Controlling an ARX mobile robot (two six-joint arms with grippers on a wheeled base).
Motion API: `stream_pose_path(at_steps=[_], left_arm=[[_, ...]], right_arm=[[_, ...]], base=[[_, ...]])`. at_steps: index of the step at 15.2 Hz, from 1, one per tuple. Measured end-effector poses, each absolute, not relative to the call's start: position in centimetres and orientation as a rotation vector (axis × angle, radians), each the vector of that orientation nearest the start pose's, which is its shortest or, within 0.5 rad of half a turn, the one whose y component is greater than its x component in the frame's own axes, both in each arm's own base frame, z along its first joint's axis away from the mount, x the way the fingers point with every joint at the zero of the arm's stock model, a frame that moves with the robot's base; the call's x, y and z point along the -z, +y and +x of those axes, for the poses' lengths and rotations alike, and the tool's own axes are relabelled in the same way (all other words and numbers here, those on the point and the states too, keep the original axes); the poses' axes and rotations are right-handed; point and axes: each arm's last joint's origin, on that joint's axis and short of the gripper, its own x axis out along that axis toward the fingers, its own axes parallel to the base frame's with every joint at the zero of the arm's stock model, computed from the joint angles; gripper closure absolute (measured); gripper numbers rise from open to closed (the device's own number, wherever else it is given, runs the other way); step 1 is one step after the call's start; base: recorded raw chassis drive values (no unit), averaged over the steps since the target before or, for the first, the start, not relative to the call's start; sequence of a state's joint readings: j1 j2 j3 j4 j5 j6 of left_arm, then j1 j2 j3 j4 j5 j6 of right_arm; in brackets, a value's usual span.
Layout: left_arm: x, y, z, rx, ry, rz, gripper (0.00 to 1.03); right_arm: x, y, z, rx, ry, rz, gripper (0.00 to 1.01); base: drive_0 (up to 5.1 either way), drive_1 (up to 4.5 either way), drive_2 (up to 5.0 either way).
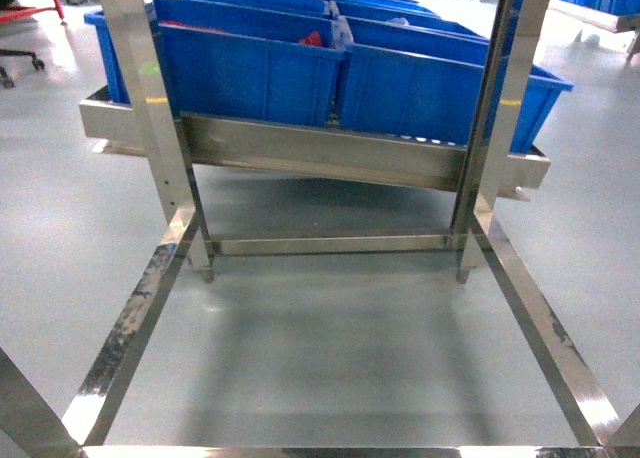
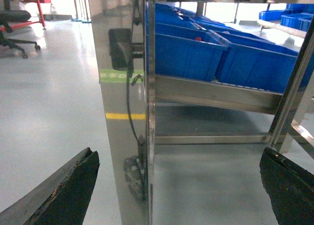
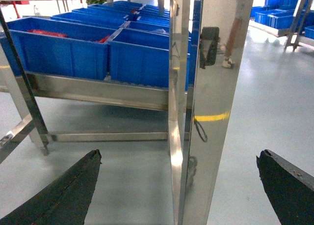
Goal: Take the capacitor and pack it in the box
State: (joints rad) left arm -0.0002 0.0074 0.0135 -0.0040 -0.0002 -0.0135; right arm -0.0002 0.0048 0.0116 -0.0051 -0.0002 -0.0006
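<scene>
No capacitor shows in any view, and the box is out of view as well. In the left wrist view my left gripper (image 2: 179, 156) is open, its two dark fingers (image 2: 68, 190) spread wide at the bottom corners with only a steel post (image 2: 125, 112) and grey floor between them. My right gripper (image 3: 179, 156) is open too, its dark fingertips (image 3: 73, 185) far apart on either side of another steel post (image 3: 206, 112). Neither gripper appears in the head view.
Large blue plastic bins (image 1: 250, 73) stand in rows on a slanted steel shelf (image 1: 320, 153); some hold red items (image 1: 312, 40). Upright steel posts (image 1: 150, 98) and low floor rails (image 1: 130, 328) frame the rack. An office chair (image 2: 14, 23) stands far left.
</scene>
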Motion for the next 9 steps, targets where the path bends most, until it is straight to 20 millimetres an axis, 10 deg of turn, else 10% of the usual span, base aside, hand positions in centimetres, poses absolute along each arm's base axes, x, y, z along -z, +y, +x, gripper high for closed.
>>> stream_pose_path(at_steps=[9], left_arm=[[-16.72, 0.0, 9.73, 0.0, -0.002, -0.014, 0.05]], right_arm=[[-16.66, 0.0, 9.73, 0.0, -0.002, -0.001, 0.03]], base=[[0.0, 0.0, 0.0]])
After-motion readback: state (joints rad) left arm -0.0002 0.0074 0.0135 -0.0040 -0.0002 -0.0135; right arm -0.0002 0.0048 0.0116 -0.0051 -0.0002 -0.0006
